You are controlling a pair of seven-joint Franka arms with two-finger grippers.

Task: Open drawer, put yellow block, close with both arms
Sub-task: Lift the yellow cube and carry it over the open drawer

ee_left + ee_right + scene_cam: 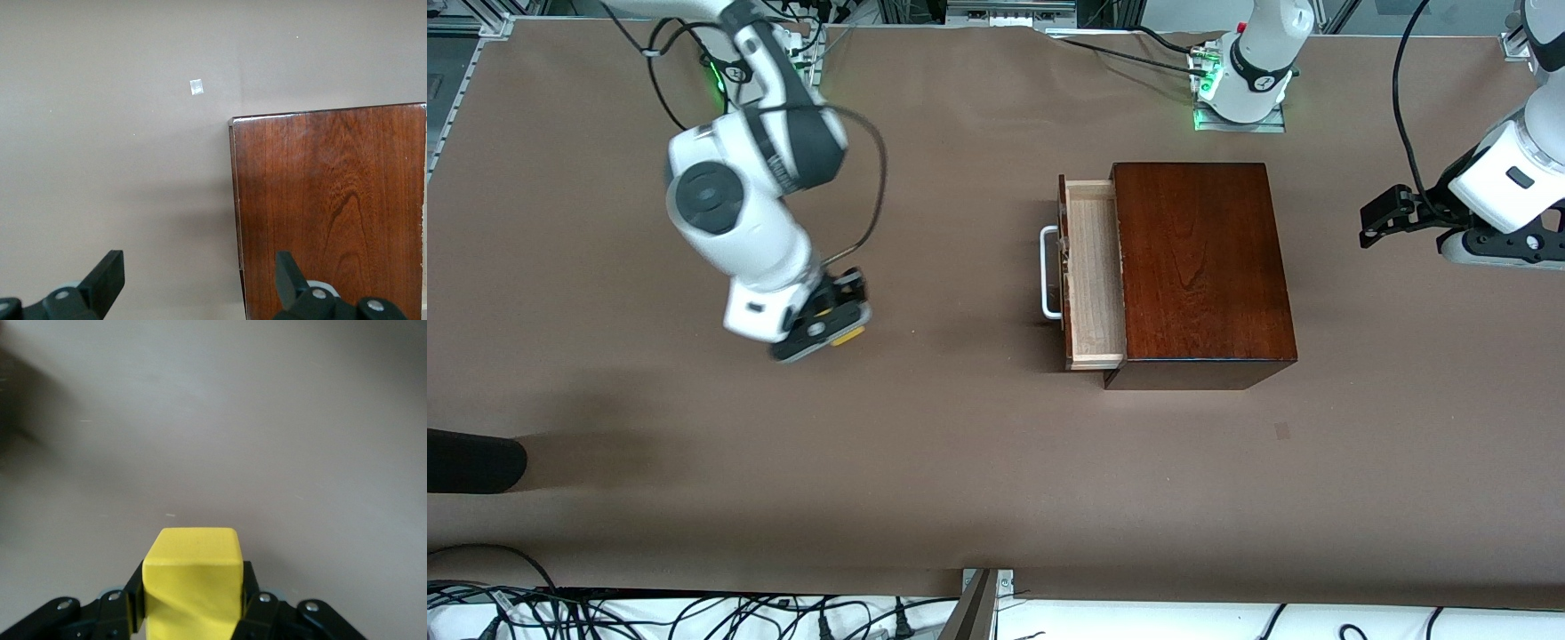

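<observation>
In the right wrist view the yellow block (192, 577) is clamped between the black fingers of my right gripper (192, 588). The front view shows that gripper (829, 322) over bare table toward the right arm's end, with a corner of the yellow block (848, 335) peeking out below it. The drawer (1094, 280) stands pulled out of the dark-brown box (1200, 267), its pale tray empty and its white handle (1049, 271) pointing toward the right arm. My left gripper (1383, 216) waits open beside the box, at the left arm's end. In its wrist view only one finger overlaps the box top (333, 207).
A dark object (471, 460) lies at the table's edge at the right arm's end, nearer the front camera. A small pale mark (1281, 431) sits on the brown table cover in front of the box's near corner. Cables (694, 613) run along the near edge.
</observation>
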